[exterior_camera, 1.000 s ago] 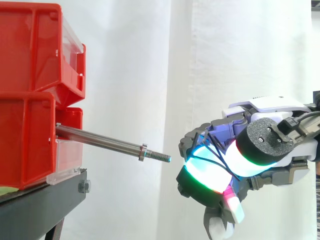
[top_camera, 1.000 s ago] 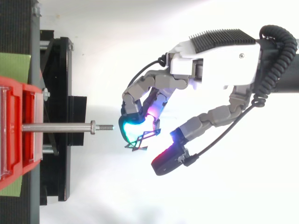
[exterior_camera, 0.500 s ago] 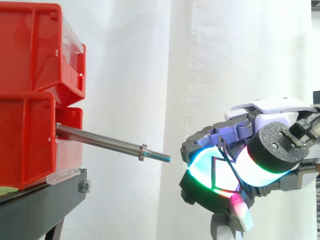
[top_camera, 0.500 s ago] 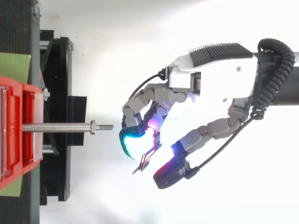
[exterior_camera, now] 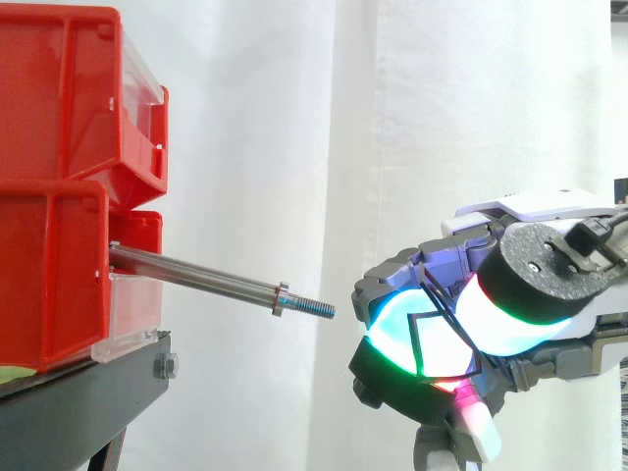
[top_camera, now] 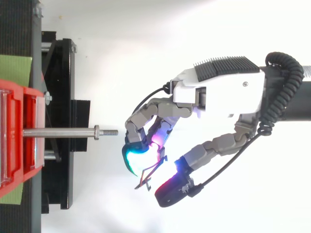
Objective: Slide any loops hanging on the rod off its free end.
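Nearest the side camera is the thumb (exterior_camera: 543, 277) of the hand (top_camera: 223, 92), its dark pad bent in towards the fingers. Behind it the fingers curl down and inward, and their pads (exterior_camera: 392, 319) glow cyan, white and green.

A thin dark loop (exterior_camera: 412, 343) lies across those glowing pads, caught between the curled fingers and the thumb. In the side view it draws a slack four-sided outline over them. From above, part of the loop (top_camera: 147, 178) hangs out of the gap between the fingertips and the thumb. The hand is closed on the loop.

The loop is off the rod (exterior_camera: 196, 276) and apart from it. It sits with the hand just past the free end (exterior_camera: 316, 309), slightly lower in the side view and a little to the camera's side of the rod's line in the top view. The fingertips are near the threaded tip but not touching it.

The rod is steel with a nut (exterior_camera: 281, 299) just behind the thread. It slopes down from the red bins (exterior_camera: 59, 186), which sit stacked on the black stand (exterior_camera: 78, 402).

A white curtain (exterior_camera: 294, 147) hangs behind everything.
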{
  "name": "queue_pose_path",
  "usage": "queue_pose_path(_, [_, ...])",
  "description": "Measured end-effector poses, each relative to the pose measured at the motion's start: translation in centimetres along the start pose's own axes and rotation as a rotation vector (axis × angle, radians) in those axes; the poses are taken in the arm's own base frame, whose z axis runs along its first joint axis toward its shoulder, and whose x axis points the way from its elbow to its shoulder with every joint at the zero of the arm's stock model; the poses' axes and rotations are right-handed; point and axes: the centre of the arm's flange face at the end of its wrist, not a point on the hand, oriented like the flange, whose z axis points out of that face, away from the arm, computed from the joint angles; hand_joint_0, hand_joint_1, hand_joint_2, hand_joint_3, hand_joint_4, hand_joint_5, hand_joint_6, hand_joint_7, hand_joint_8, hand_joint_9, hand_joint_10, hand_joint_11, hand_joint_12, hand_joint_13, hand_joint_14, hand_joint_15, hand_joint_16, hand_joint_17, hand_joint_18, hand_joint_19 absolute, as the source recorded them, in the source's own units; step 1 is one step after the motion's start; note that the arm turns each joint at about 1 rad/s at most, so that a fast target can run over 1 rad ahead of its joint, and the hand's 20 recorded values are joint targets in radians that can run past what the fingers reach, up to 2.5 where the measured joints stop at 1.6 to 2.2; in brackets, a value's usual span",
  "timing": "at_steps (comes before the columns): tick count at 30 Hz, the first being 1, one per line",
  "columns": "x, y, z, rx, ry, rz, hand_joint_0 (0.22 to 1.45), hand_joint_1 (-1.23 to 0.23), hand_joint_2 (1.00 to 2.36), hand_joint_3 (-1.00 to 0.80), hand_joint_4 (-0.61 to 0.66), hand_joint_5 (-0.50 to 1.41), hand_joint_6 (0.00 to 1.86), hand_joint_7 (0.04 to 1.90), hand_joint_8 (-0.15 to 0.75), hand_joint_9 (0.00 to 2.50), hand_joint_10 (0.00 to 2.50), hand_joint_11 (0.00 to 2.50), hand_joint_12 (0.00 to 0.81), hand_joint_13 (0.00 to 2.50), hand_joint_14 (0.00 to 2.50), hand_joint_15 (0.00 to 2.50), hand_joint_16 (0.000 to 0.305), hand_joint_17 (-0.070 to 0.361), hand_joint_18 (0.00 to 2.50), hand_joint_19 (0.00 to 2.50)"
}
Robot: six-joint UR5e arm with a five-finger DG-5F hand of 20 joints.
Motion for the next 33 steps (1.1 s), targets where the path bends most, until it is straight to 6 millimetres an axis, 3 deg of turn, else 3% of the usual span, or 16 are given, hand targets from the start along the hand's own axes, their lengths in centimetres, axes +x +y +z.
queue_pose_path(33, [0.66, 0.07, 0.06, 0.015, -0.004, 0.053, 0.57, -0.53, 1.01, -0.43, 0.16, -0.13, 0.85, 1.15, 0.333, 1.02, 0.01, 0.47, 0.388, 0.88, 0.01, 0.34, 0.049, 0.111, 0.79, 0.49])
